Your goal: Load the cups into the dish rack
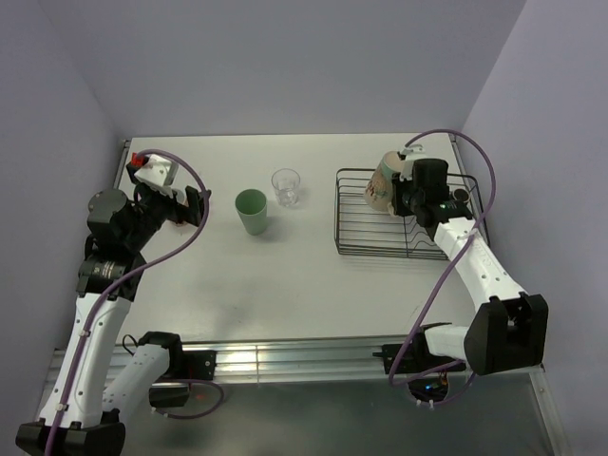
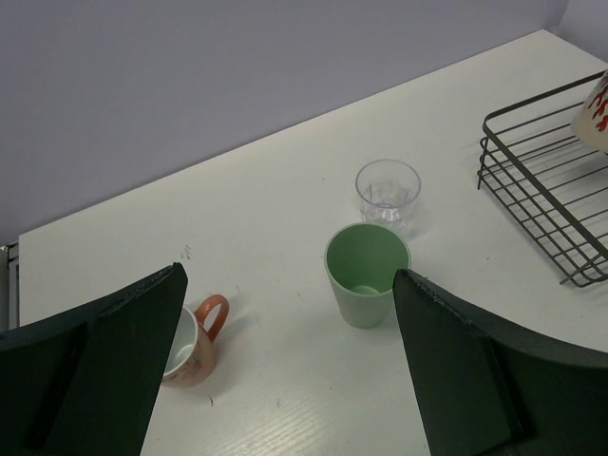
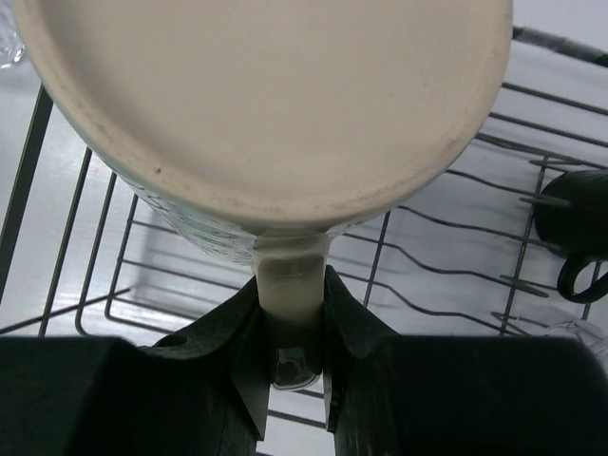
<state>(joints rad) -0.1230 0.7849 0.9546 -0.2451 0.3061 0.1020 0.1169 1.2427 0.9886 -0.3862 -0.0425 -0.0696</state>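
A cream patterned mug (image 1: 382,180) hangs tilted over the left end of the black wire dish rack (image 1: 380,254). My right gripper (image 1: 405,193) is shut on its handle. The right wrist view shows the mug's pale base (image 3: 266,95), the handle pinched between the jaws of that gripper (image 3: 290,313), and a small dark brown cup (image 3: 568,226) inside the rack (image 3: 418,285). A green tumbler (image 1: 252,211) and a clear glass (image 1: 286,186) stand upright mid-table. My left gripper (image 1: 197,207) is wide open, holding nothing, left of the tumbler. A pinkish mug (image 2: 190,342) sits by its left finger.
The walls close in on the table at the back and on both sides. In the left wrist view the tumbler (image 2: 366,271) stands just in front of the glass (image 2: 388,190), with the rack's corner (image 2: 551,180) off to the right. A purple cable loops over each arm.
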